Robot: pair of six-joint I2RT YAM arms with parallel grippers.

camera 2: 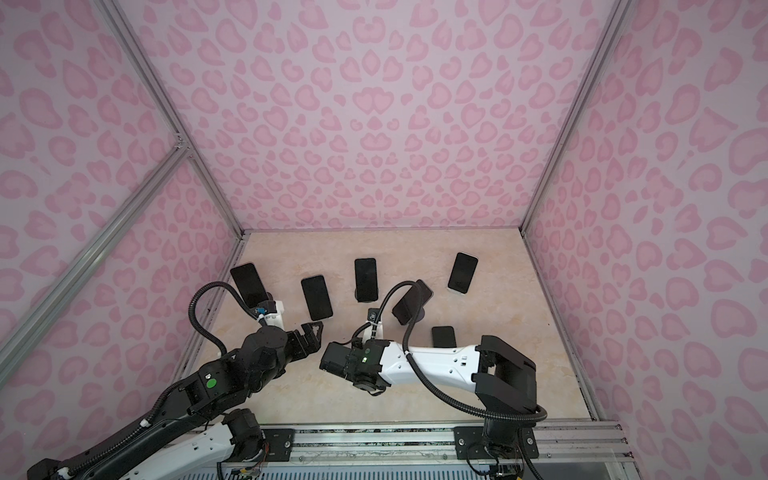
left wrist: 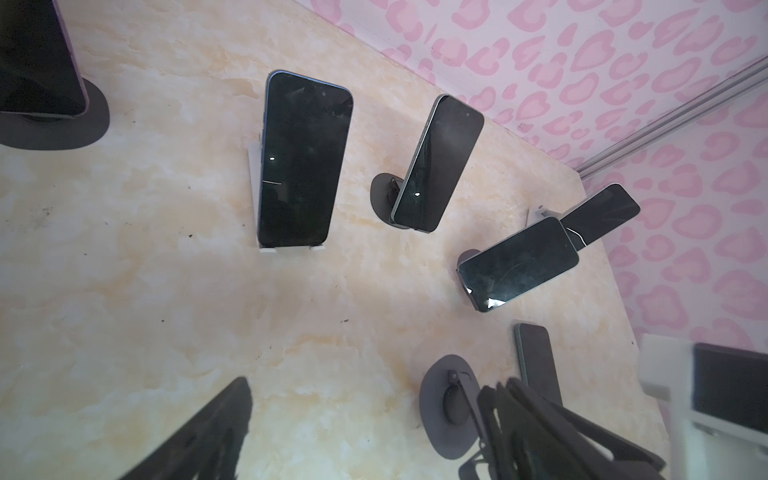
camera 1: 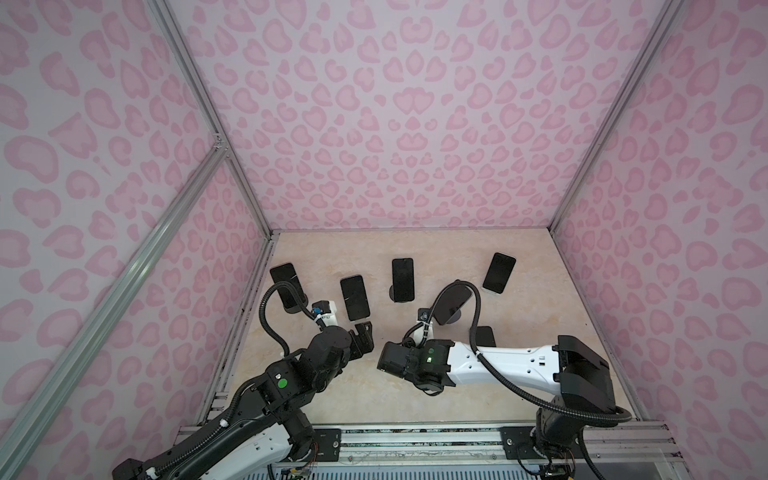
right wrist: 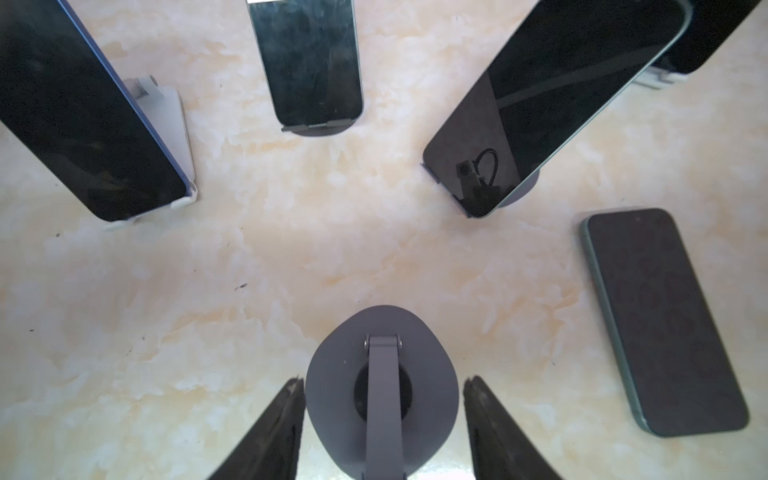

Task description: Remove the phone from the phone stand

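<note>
An empty grey phone stand (right wrist: 332, 374) with a round base sits between the fingers of my right gripper (right wrist: 384, 384), which has closed in on the base from both sides. In both top views the right wrist hides this stand. A dark phone (right wrist: 665, 324) lies flat on the table just right of it, also seen in a top view (camera 1: 484, 336). My left gripper (left wrist: 365, 386) hangs open over bare table left of the stand (left wrist: 440, 399), holding nothing; in a top view it (camera 1: 361, 332) is near the table's middle.
Several more phones lean on stands in an arc behind: far left (camera 1: 286, 286), left of centre (camera 1: 354, 297), centre (camera 1: 402, 279), right of centre (camera 1: 453, 301) and back right (camera 1: 498, 272). Pink patterned walls (camera 1: 415, 124) enclose the marble table (camera 1: 415, 407).
</note>
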